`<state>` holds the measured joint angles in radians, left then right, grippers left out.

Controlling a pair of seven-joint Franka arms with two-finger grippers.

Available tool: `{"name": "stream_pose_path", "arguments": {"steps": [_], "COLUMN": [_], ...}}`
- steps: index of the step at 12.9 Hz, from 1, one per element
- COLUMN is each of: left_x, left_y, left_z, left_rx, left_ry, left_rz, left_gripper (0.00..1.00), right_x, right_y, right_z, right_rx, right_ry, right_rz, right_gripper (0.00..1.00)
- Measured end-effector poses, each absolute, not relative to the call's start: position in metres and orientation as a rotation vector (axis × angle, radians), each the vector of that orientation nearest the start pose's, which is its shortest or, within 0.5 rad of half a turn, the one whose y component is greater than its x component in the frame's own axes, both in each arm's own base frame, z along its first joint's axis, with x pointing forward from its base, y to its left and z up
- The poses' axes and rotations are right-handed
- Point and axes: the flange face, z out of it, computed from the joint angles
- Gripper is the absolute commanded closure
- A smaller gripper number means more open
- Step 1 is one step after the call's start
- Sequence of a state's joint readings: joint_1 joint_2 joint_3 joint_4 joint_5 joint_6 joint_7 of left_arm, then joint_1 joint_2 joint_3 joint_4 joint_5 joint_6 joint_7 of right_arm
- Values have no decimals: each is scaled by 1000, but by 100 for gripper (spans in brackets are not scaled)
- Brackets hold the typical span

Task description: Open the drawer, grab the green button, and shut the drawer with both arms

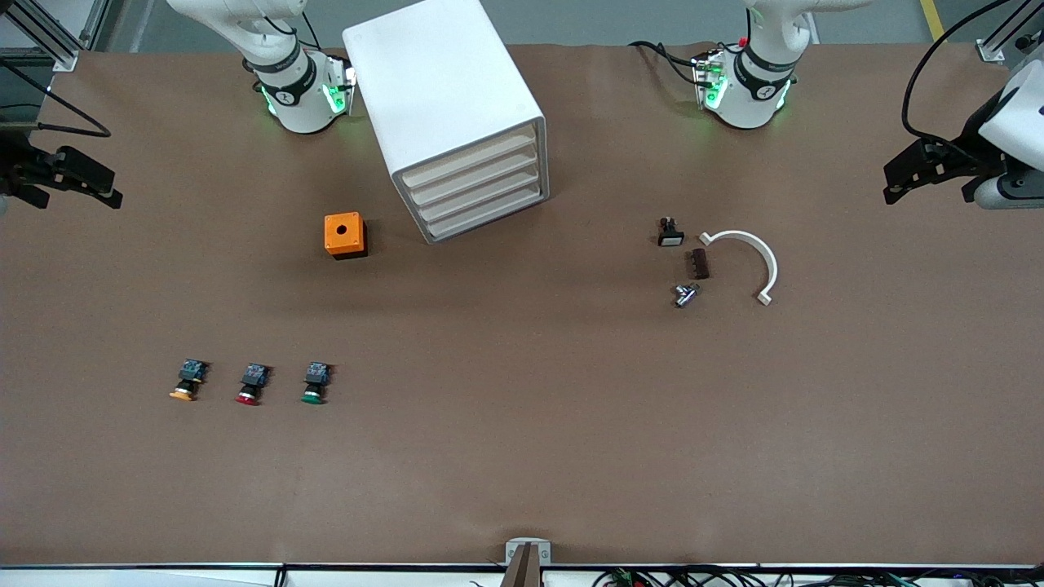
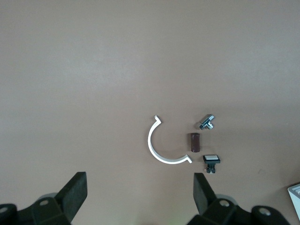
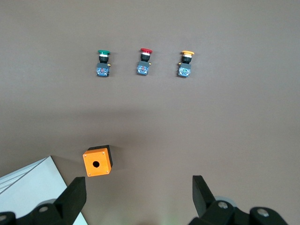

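- Top drawer [image 1: 471, 160] was shut in the white cabinet [image 1: 444, 90], front facing the front cam, angled toward L arm's end
- Green button [image 1: 315, 383] lay on desk [image 1: 522, 456] nearer the cam, w/ red [image 1: 252, 384] & orange [image 1: 189, 381] ones, cap toward cam
- R gripper [image 1: 61, 175] at its desk end: jaws released, empty, closer to button
- L gripper [image 1: 930, 167] at its own end: jaws released, empty, waiting

Bare table fronts the cabinet [image 1: 457, 114]; the orange box [image 1: 345, 235] stands beside its drawers. The green button [image 1: 315, 383] abuts nothing.
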<state>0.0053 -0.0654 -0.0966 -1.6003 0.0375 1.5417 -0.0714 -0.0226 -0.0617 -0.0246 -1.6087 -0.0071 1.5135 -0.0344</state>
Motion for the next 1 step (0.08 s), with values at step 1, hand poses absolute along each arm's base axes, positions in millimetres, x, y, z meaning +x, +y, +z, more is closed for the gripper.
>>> {"name": "stream_pose_path", "arguments": {"steps": [1], "left_x": [529], "left_y": [-46], "left_z": [644], "left_rx": [-3098], "left_ry": [29], "left_rz": [-18], "left_gripper": [0], "right_x": [528], "right_y": [-26], "right_z": [634], "right_rx": [-3145], "right_ry": [21], "right_rz": [49], "right_gripper": [0]}}
